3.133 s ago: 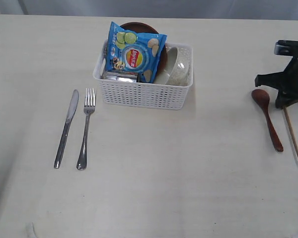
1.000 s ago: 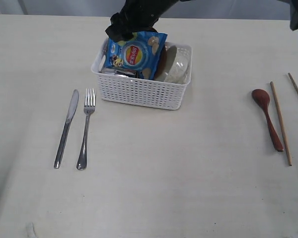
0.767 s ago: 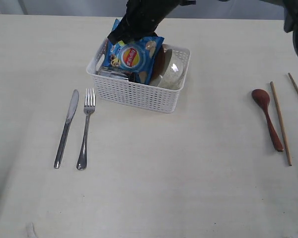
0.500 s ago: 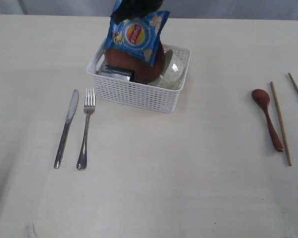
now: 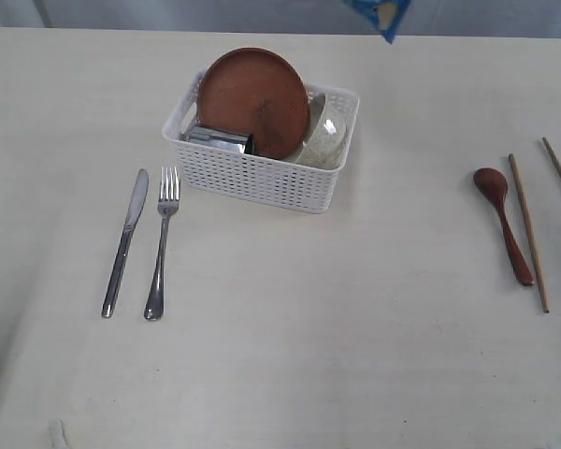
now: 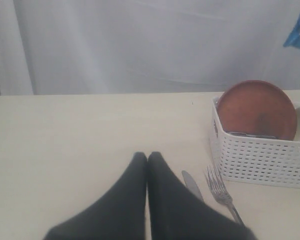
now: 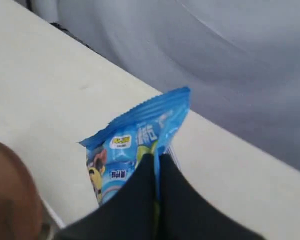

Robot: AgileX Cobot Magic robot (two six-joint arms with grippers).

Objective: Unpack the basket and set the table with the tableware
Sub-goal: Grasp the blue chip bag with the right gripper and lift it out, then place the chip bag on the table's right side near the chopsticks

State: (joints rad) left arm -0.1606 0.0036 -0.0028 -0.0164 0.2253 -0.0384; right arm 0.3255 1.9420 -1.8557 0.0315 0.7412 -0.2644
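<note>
The task looks about half done. The knife (image 5: 124, 243) and fork (image 5: 161, 241) lie side by side on the bench (image 5: 309, 327) left of the basket (image 5: 262, 180), and the spoon (image 5: 505, 224) and chopsticks (image 5: 528, 232) lie well to its right. The basket sits toward the far side of the bench. It holds the plate (image 5: 252, 101) on edge, the cup (image 5: 220, 140) lying against it and the bowl (image 5: 325, 131) tipped beside it, all left to set out. The right gripper (image 7: 155, 157) is clamped on the chip bag (image 7: 135, 145), high above the bench. The left gripper (image 6: 147, 156) is closed and empty, raised well above the bench.
</note>
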